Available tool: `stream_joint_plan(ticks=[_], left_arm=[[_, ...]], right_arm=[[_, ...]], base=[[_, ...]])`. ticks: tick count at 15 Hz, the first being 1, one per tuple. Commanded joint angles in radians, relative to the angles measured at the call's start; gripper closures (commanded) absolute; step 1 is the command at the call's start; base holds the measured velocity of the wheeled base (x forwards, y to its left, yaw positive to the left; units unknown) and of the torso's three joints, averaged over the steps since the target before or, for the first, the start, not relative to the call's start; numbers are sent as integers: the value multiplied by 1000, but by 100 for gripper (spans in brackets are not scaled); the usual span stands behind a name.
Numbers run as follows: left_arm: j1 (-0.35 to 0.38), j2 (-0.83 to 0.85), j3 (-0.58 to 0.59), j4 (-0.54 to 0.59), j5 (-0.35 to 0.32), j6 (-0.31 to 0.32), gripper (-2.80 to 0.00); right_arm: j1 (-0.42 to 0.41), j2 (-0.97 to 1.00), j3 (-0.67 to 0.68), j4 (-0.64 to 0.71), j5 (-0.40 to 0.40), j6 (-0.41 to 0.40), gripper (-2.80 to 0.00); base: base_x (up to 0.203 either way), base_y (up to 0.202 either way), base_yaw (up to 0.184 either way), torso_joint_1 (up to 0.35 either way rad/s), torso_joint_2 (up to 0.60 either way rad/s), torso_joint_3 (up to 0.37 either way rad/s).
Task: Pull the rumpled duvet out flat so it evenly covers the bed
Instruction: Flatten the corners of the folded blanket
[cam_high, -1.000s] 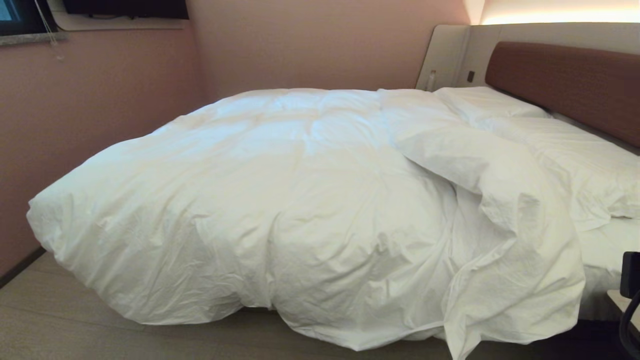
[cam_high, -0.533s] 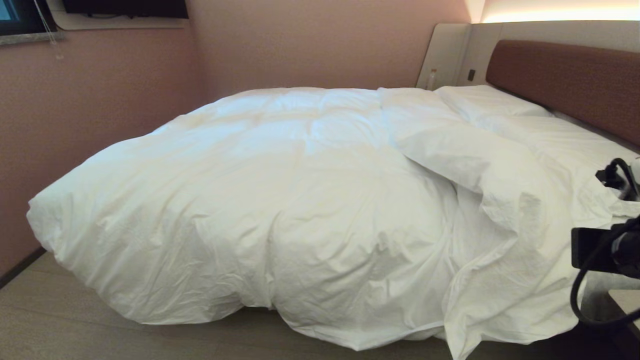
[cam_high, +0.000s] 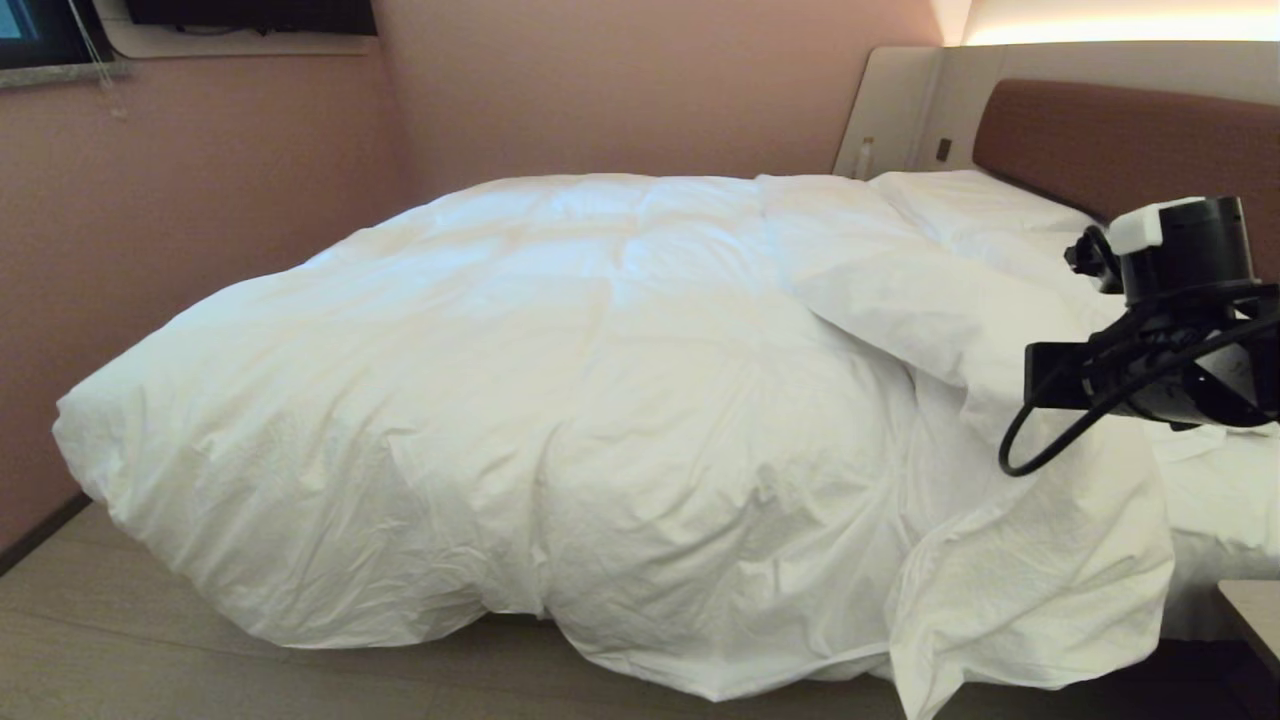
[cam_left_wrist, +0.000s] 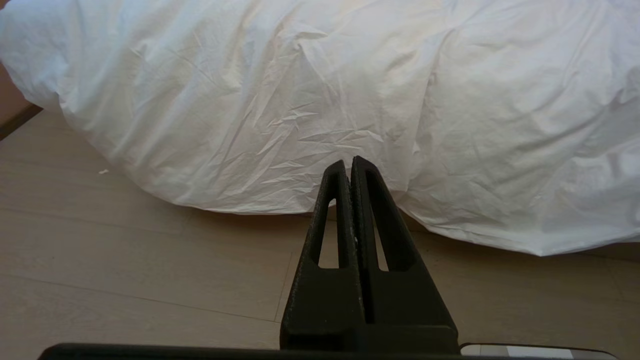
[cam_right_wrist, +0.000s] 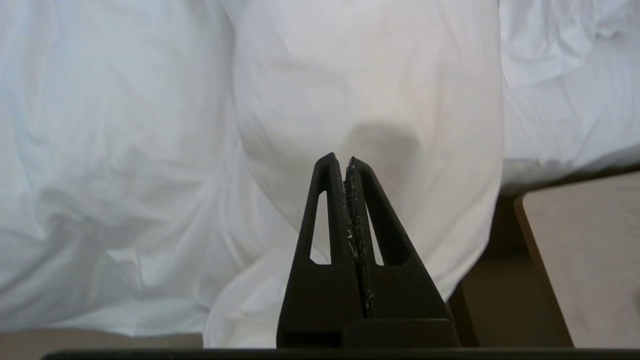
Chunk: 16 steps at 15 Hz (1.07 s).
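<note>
The white puffy duvet (cam_high: 560, 400) lies rumpled over the bed (cam_high: 1215, 500) and bulges off the near side down to the floor. Near the pillows (cam_high: 980, 205) its upper corner is folded back into a thick flap (cam_high: 940, 310). My right arm (cam_high: 1170, 320) hangs over that flap at the right of the head view. The right gripper (cam_right_wrist: 340, 159) is shut and empty, pointing at the hanging duvet fold (cam_right_wrist: 370, 90) from a short way off. My left gripper (cam_left_wrist: 348, 160) is shut and empty, held low in front of the duvet's hanging edge (cam_left_wrist: 300, 90).
A pink wall (cam_high: 200, 220) runs close along the bed's far side. Wood floor (cam_high: 150, 650) lies in front. A beige bedside surface (cam_right_wrist: 590, 260) stands just right of the duvet's hanging corner. The brown headboard (cam_high: 1100, 140) closes off the right end.
My right arm has risen from the lower right edge of the head view, up and leftward, to hang over the folded duvet corner. The duvet and left gripper have not moved.
</note>
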<state>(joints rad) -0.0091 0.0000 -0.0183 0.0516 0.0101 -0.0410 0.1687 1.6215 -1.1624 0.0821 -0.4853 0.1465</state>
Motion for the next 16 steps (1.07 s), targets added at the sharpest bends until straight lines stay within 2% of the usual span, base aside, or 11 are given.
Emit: stream_joint_plan(ticks=[1,3,4,10,13,16], left_arm=[[0,0,0,1,1,0,0],[0,0,0,1,1,0,0],[0,0,0,1,1,0,0],[1,0,0,1,1,0,0],[0,0,0,1,1,0,0],[0,0,0,1,1,0,0]], right_arm=[[0,53,-48,34,-5,-7,0],[1,72,-88,80,-6,-4,0],[2,92,-106,87,-10,-5,-280],[26,98,-100,199,-50,-21,-280],[51,124,-93,198,-136,-108,-280],[94,168,-119,190,-183,-191,-280]], base=[[0,0,0,0,0,0],[0,0,0,0,0,0],[0,0,0,0,0,0],[0,0,0,0,0,0],[0,0,0,0,0,0],[0,0,0,0,0,0]])
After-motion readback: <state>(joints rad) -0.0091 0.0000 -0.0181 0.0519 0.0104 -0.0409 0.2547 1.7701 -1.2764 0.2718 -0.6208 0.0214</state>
